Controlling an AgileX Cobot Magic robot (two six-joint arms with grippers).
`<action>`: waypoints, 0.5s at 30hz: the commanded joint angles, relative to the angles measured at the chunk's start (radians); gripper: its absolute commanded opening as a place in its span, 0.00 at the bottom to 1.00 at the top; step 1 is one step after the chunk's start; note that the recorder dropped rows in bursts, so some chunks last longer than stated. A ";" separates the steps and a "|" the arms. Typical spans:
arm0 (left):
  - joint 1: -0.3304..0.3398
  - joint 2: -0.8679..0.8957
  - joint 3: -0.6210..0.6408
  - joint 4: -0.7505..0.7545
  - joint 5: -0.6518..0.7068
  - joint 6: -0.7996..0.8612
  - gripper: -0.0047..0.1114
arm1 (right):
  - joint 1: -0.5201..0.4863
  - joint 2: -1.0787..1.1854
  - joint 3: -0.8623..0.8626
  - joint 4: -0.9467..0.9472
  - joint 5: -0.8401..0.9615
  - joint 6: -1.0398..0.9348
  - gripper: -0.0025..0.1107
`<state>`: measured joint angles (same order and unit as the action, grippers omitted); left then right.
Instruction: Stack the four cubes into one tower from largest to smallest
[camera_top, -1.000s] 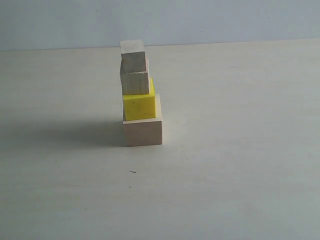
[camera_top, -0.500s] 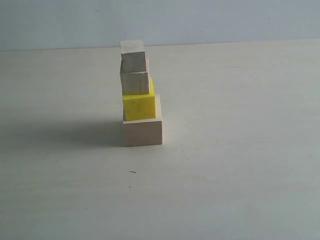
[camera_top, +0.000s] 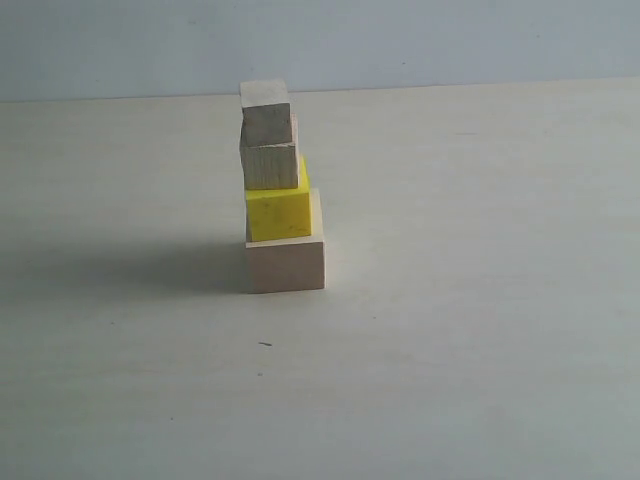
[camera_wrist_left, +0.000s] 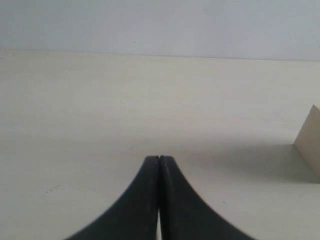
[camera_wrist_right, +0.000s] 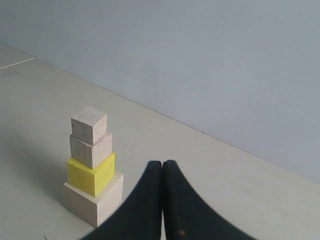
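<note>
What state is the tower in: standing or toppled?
Standing: the tower is upright on the table, stepped largest to smallest, the tiniest cube on top.

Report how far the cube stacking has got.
Done: one tower stands on the table, with the large pale cube at the base, the yellow cube on it, the smaller pale cube next and the tiniest cube on top. In hand: nothing. The left tool and right tool are shut, empty and clear of it. Left: nothing visible, though the upper cubes sit off-centre.
</note>
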<state>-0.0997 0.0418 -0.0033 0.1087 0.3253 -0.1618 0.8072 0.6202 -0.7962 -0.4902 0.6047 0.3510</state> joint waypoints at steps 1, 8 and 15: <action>0.001 -0.007 0.003 -0.007 0.000 0.005 0.04 | -0.004 -0.004 0.004 0.002 -0.006 0.001 0.02; 0.001 -0.007 0.003 -0.007 0.000 0.005 0.04 | -0.004 -0.004 0.004 0.002 -0.006 0.001 0.02; 0.001 -0.007 0.003 -0.007 0.000 0.005 0.04 | -0.004 0.025 0.006 0.178 0.000 -0.187 0.02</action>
<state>-0.0997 0.0418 -0.0033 0.1087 0.3253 -0.1618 0.8072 0.6315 -0.7962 -0.4145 0.6066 0.3031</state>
